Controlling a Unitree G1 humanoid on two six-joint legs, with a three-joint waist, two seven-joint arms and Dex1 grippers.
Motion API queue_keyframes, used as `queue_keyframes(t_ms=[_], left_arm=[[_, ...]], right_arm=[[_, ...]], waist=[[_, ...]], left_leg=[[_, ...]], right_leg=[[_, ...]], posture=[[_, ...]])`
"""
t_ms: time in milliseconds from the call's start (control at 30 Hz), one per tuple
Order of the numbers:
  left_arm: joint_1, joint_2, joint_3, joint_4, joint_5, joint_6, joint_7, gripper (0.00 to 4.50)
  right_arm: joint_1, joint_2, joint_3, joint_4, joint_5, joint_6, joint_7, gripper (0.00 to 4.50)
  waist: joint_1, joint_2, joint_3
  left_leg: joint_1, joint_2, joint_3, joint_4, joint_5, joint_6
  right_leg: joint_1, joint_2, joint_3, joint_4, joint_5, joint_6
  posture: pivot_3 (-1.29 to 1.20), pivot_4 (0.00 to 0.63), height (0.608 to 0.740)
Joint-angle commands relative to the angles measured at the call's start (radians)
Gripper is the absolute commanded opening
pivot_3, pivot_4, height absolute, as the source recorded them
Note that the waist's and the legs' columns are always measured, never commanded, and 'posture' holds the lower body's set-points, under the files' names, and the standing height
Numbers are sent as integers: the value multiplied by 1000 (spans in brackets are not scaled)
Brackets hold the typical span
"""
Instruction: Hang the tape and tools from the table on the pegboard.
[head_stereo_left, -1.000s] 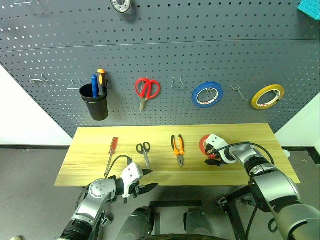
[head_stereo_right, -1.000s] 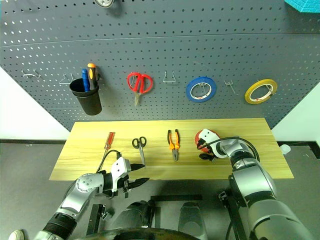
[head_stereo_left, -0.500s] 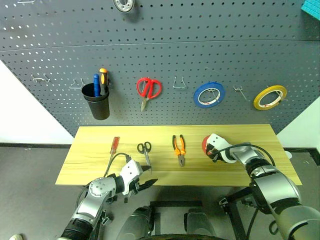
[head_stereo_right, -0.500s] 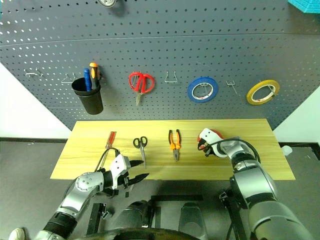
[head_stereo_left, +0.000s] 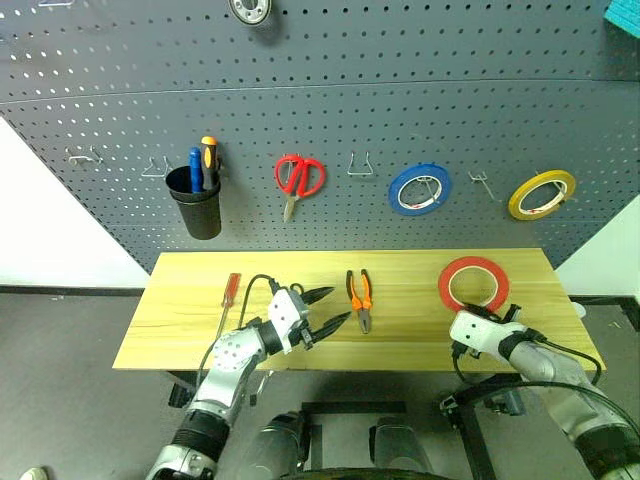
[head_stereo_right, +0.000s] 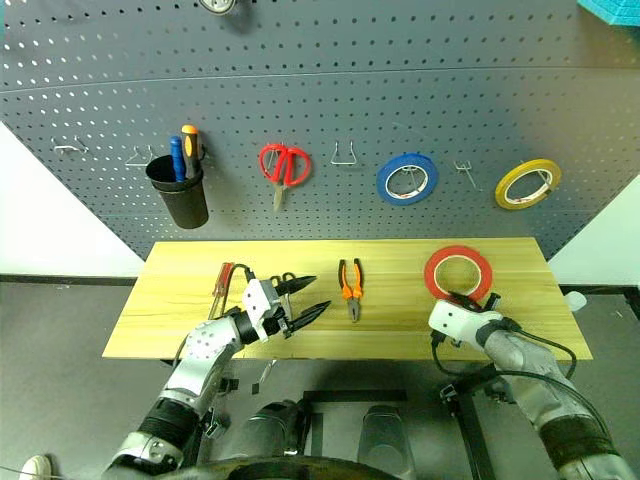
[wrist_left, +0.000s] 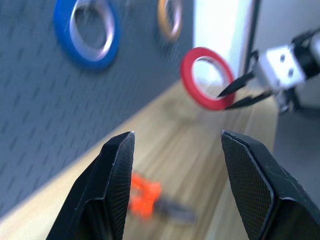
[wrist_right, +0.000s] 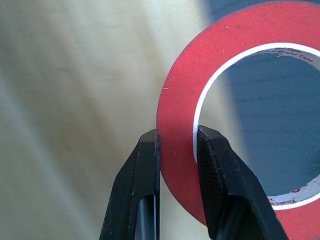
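Dark grey pegboard (head_stereo_left: 330, 90) over table (head_stereo_left: 400, 330), right gripper (wrist_right: 176, 145) clamped on red tape (head_stereo_left: 473, 284), core print unreadable, left gripper (head_stereo_left: 325, 307) apart.

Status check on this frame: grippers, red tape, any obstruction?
Right gripper shut on thin red tape roll, lifted off the table. Left gripper open, empty. Nothing blocking the dark grey perforated pegboard.

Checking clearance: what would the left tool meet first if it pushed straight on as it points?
Probably the thin red tape roll held upright by the right tool; depth unclear, and the orange-handled pliers lie below that line.
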Motion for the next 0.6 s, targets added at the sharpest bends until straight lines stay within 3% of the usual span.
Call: queue_keyframes(t_ms=[33,267,367,600], left_arm=[[-69,-37,40,77,-48,-128,-13,2871],[-125,-106,74,154,-119,-173,-34,2871],[-103,-132,71,111,-189,-114,-82,2871],[-85,-133,77,90,-191,-90,-87,2871]], right_arm=[[-36,-24,-59,-45,-64,-4,-134,666],[-183,-69,-59,22,-75,-38,-153,666],[-312,-81,-24,141,-81,-92,-149,666],[-522,-49,56,395,-50,-200,-61,666]], waist=[[-4,0,-1],[-23,-1,-2],[-30,-1,-3],[-53,-2,-3]], left_leg=[[0,0,0,0,0,0],[0,0,1,2,3,3],[0,0,0,0,3,4],[2,0,-1,1,3,3]], right_leg=[[1,0,0,0,1,0],[2,0,0,-2,3,5],[2,0,0,-2,4,8],[7,0,-1,-1,5,8]], posture=[[-212,42,740],[-200,38,740],[-187,38,740],[-171,39,740]])
